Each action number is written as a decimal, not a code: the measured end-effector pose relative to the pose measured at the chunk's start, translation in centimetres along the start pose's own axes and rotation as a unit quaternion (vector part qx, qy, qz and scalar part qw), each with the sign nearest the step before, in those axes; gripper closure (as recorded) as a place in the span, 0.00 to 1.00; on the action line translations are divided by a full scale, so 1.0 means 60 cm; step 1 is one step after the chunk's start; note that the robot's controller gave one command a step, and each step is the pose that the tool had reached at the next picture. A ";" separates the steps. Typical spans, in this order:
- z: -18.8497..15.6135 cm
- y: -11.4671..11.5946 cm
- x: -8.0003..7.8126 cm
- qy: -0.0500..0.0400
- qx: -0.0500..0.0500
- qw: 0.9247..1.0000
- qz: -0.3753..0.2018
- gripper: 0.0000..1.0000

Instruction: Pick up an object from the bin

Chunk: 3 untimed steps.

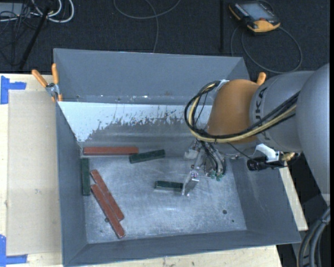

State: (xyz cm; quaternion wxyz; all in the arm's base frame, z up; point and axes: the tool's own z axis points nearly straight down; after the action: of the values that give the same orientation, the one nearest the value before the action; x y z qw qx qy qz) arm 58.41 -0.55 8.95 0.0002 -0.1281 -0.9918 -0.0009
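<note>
Low in the bin (150, 82), a dark green bar (167, 186) runs leftward from the pincer (191, 186); whether the pincer is apart or together cannot be told.

From my station, the gripper (190, 186) covers the right end of a small dark green bar (166, 186) in the middle of the bin (156, 77), so I cannot tell if they touch. The arm (314, 124) is cut by the right edge. Its orange cover (234, 110) hides part of the bin's right wall. A dark speck (225, 211) on the floor is too small to name.
</note>
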 end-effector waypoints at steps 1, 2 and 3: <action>-0.013 0.006 0.030 0.000 0.001 1.000 -0.018 0.00; 0.011 0.011 0.039 0.001 0.001 1.000 -0.014 0.00; 0.020 0.029 0.040 -0.012 -0.001 0.996 0.086 1.00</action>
State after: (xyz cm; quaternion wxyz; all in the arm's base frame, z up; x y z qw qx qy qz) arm 56.50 1.74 7.74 -0.0120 -0.2130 -0.9770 0.0000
